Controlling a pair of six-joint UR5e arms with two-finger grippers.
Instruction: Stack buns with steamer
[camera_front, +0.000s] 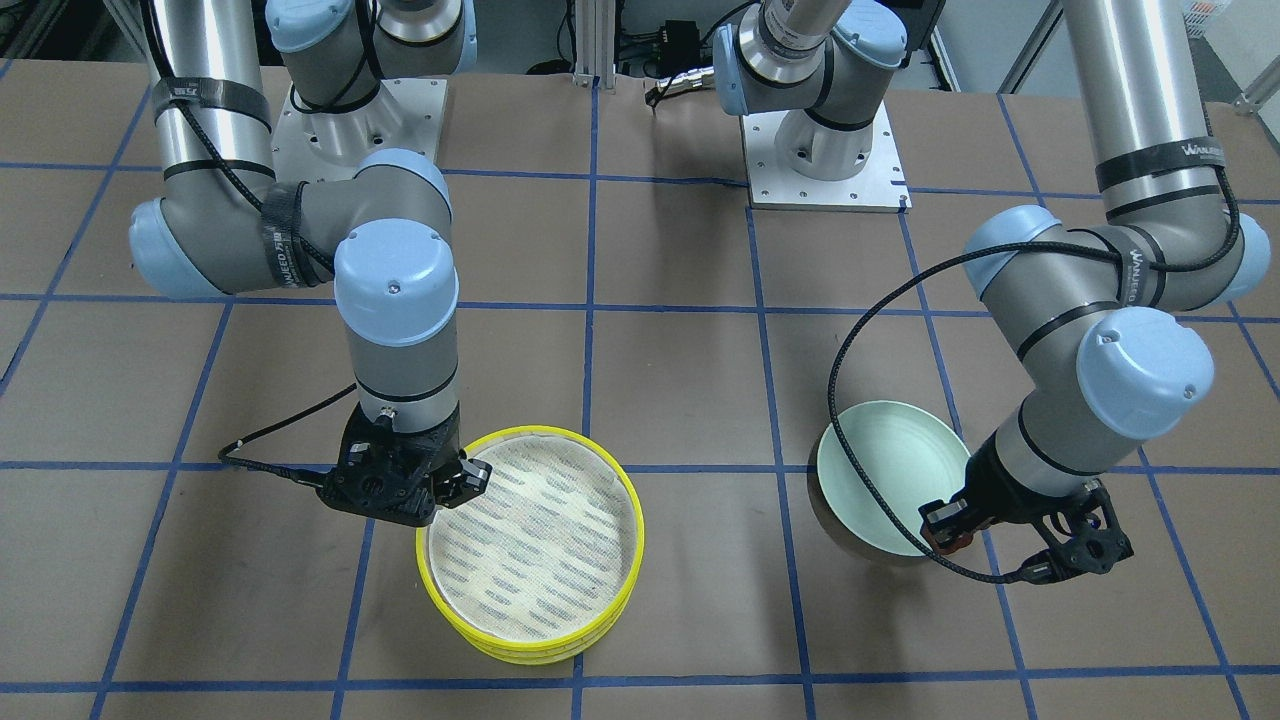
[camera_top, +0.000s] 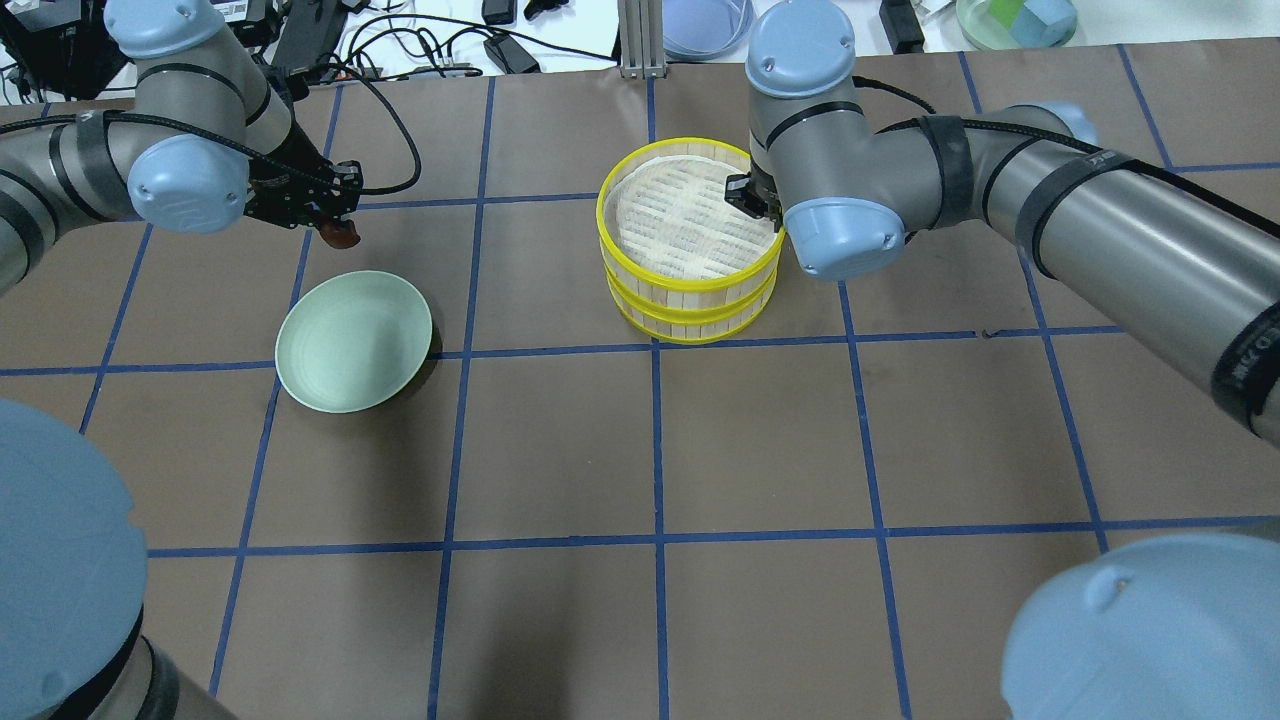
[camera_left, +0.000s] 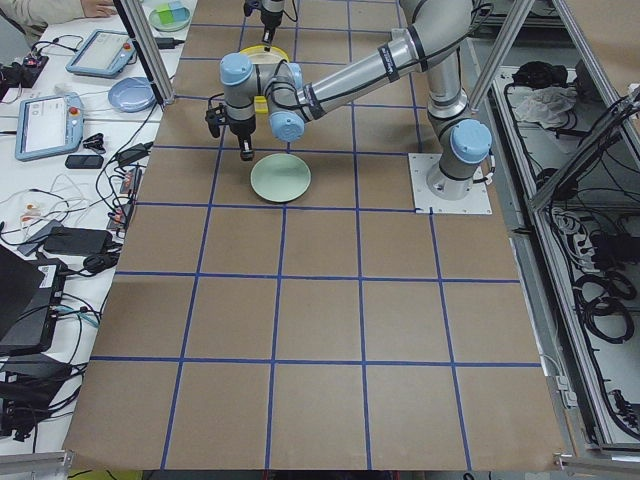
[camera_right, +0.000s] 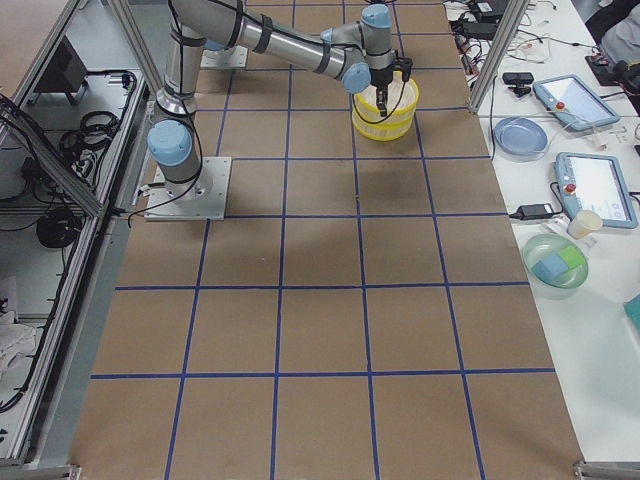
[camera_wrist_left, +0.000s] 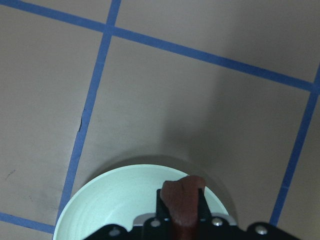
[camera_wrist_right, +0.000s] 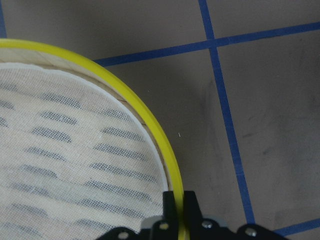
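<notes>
The steamer's two yellow-rimmed trays (camera_top: 690, 290) stand stacked at the table's far middle. The top tray's dashed liner (camera_front: 530, 545) is bare. My right gripper (camera_top: 752, 197) is shut on the top tray's yellow rim (camera_wrist_right: 165, 160), one finger inside and one outside. My left gripper (camera_top: 335, 225) is shut on the dark reddish-brown bun (camera_wrist_left: 184, 197) and holds it above the far edge of the pale green plate (camera_top: 353, 340). The plate holds nothing. The cream-white bun is not in view.
The two arm bases (camera_front: 825, 150) stand at the robot's side of the table. A bluish dish (camera_top: 705, 15), a green container (camera_top: 1015, 20) and cables lie past the table's far edge. Blue tape lines grid the brown table top.
</notes>
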